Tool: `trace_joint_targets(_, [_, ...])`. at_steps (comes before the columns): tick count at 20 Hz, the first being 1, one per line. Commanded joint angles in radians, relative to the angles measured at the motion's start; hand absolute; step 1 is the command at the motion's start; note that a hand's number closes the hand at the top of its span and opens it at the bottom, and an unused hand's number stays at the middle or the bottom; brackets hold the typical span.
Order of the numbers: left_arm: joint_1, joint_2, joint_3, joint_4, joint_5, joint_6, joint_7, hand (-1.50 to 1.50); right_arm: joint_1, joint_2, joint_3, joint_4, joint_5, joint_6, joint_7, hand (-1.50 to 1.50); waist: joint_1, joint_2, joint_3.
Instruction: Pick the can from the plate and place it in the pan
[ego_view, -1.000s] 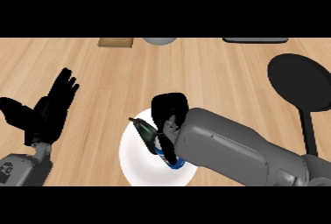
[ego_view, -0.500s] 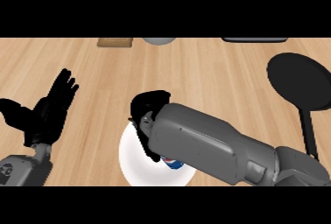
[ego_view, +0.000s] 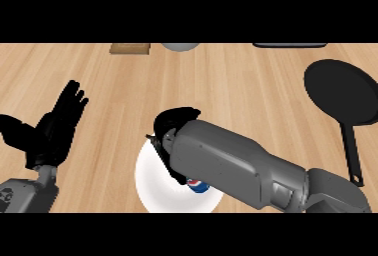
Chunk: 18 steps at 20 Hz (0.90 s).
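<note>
The can (ego_view: 196, 185) lies on the white plate (ego_view: 155, 187), and only a small part of it shows — a patch of blue, red and white peeking out from under the right forearm (ego_view: 244, 170). The rest of it is hidden by that arm, so how it lies cannot be told beyond that it is on the plate's right half.

The right robot hand (ego_view: 173, 122) sits over the plate's upper edge, at the end of the thick grey forearm that crosses the plate from the lower right. Its black fingers bend down toward the plate, but the forearm and the back of the hand cover them, so I cannot tell whether they are apart or closed on the can.

The plate rests on the wooden counter (ego_view: 221, 80) near the lower middle of the view. The black pan (ego_view: 341, 92) lies well apart at the right, round and dark, its long handle running down toward the lower edge.

The left robot hand (ego_view: 52, 132) shows at the left side, fingers straight and spread, pointing up, thumb out to the side — resting, holding nothing.

Along the counter's far edge stand a brown block (ego_view: 130, 48), a grey rounded thing (ego_view: 180, 46) and a dark flat thing (ego_view: 289, 45), each partly cut off.
</note>
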Motion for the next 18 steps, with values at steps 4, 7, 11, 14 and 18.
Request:
trace_joint_targets(4, [-0.017,-0.030,-0.006,-0.004,-0.013,0.012,0.016,0.00,0.007,0.035,0.026,0.053,-0.016,0.015,0.231,-1.50,0.004,0.003,0.001])
trace_joint_targets(7, [0.021,-0.013,0.007,-0.021,-0.010,-0.003,0.017,0.00,0.052,0.032,0.045,0.042,-0.007,0.014,0.211,-1.50,-0.003,-0.001,0.001])
trace_joint_targets(11, [-0.002,-0.012,0.032,0.036,-0.016,-0.033,-0.014,0.00,0.073,0.020,0.052,0.009,0.019,0.004,0.183,-1.50,-0.010,0.002,0.001])
trace_joint_targets(14, [0.035,-0.046,-0.006,-0.032,-0.051,0.013,-0.003,0.00,0.101,0.033,0.042,0.013,0.038,-0.041,0.191,-1.50,-0.006,0.000,0.001])
trace_joint_targets(18, [-0.009,-0.037,0.034,0.006,-0.027,-0.028,0.000,0.00,0.101,0.035,0.032,0.089,0.054,-0.040,0.131,-1.50,0.007,0.007,0.001])
